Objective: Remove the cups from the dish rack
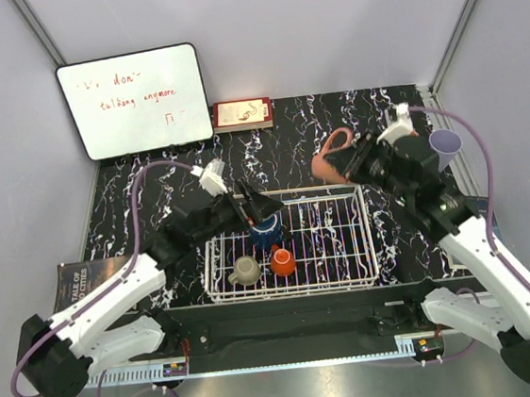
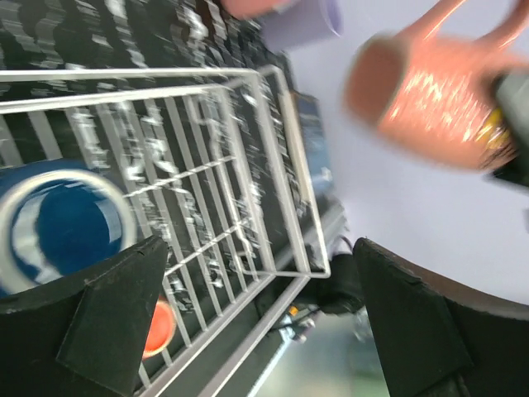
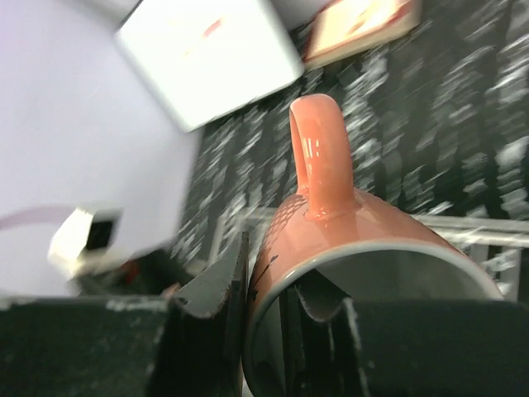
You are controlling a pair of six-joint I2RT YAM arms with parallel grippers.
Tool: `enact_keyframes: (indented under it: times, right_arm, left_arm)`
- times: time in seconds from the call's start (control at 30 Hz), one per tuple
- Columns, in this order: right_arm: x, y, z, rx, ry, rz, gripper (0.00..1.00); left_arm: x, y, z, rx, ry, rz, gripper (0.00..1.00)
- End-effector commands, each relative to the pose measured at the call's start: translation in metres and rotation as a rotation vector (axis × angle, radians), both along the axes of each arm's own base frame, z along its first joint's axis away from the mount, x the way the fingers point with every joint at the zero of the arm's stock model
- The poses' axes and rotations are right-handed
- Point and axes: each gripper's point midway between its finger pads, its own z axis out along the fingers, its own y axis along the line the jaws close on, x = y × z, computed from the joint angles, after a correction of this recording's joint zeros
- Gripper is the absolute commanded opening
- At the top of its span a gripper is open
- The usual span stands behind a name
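From above: grips the pink cup [image 1: 331, 164] by its rim with the right gripper [image 1: 356, 163], lifted just beyond the far right corner of the dish rack [image 1: 369, 244]. Spreads the left gripper [image 1: 255, 209] wide over the blue mug [image 1: 266, 229] in the rack's far left part. Shows the beige mug [image 1: 245, 271] and orange cup [image 1: 283, 261] side by side nearer, also inside, and the lavender tumbler [image 1: 446, 148] out on the table [image 1: 151, 201] at right.

Left wrist: shows the blue mug [image 2: 62, 227] and orange cup [image 2: 157, 327] in the dish rack [image 2: 277, 165] by the left finger, pink cup [image 2: 430, 99] blurred in the air beyond.

Right wrist: clamps the pink cup's [image 3: 347, 240] wall, handle pointing up.
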Motion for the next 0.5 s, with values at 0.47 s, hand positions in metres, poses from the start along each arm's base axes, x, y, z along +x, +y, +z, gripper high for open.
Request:
enact_keyframes:
  times: [0.47]
  right_arm:
    - [0.219,-0.090,-0.066,-0.663,0.371,-0.532,0.00]
  left_arm:
    - [0.006,0.077,-0.002,0.268,-0.014,0.279,0.98]
